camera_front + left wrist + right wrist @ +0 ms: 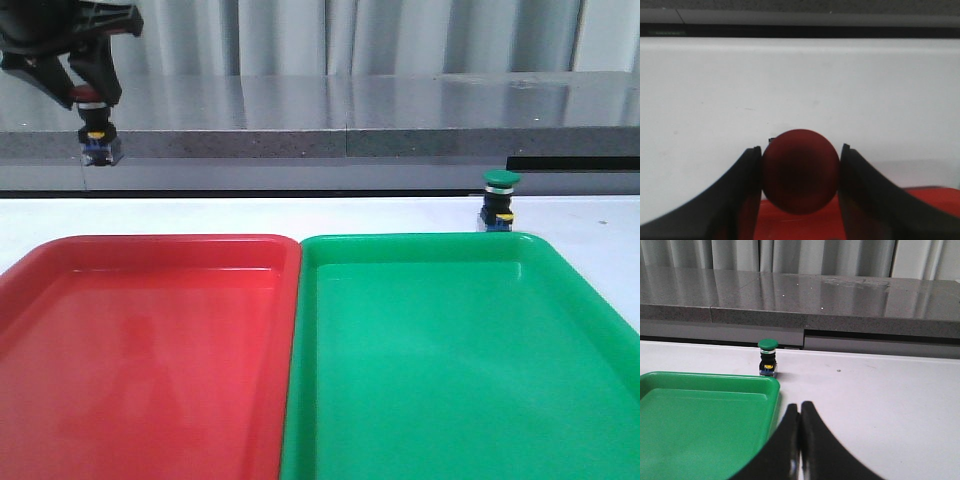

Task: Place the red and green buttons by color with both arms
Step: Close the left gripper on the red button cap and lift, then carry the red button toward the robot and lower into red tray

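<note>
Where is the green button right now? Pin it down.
In the front view the green button stands upright on the white table, right of centre, just behind the far rim of the green tray; no gripper touches it.

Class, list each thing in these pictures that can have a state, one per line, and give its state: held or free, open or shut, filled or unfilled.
Red button: held in the air, gripped at its cap.
Left pincer: shut on the red button.
Green button: free, upright on the white table beyond the green tray.
Right pincer: shut, holding nothing.
Red tray: holds no button.
Green tray: holds no button.
</note>
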You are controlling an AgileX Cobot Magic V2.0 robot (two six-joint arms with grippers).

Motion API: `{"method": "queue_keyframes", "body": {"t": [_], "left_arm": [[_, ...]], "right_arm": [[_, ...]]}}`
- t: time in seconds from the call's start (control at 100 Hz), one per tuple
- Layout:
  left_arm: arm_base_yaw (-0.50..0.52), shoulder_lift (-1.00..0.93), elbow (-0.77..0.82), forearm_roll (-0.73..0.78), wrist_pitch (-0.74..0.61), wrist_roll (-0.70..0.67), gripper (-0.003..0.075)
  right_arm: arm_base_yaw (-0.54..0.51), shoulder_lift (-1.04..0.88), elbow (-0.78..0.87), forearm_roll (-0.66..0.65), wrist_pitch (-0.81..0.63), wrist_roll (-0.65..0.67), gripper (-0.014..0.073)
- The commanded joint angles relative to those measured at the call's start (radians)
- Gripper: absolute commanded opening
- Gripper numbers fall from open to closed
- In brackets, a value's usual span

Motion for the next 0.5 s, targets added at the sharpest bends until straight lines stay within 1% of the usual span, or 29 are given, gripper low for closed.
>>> {"method": "queue_keyframes", "body": {"t": [0.0, 0.19, 0.36, 0.49], "left_arm": [[-0.008, -0.111, 0.003, -0.038, -0.039, -0.005, 0.0093], [-0.041, -0.228, 0.171, -0.045, -0.116, -0.005, 0.0093], [-0.084, -0.323, 0.359, -0.116, -0.229, -0.005, 0.0093], [-0.13, -0.355, 0.466, -0.133, -0.291, -0.005, 0.0093]], "right_arm": [[-0.007, -0.019, -0.016, -0.002, -0.083, -0.008, -0.0067], [-0.007, -0.019, -0.016, -0.002, -0.083, -0.008, -0.0067], [-0.007, -0.019, -0.016, -0.002, -0.083, -0.008, -0.0067], [-0.007, -0.019, -0.016, -0.002, -0.083, -0.008, -0.0067]]}}
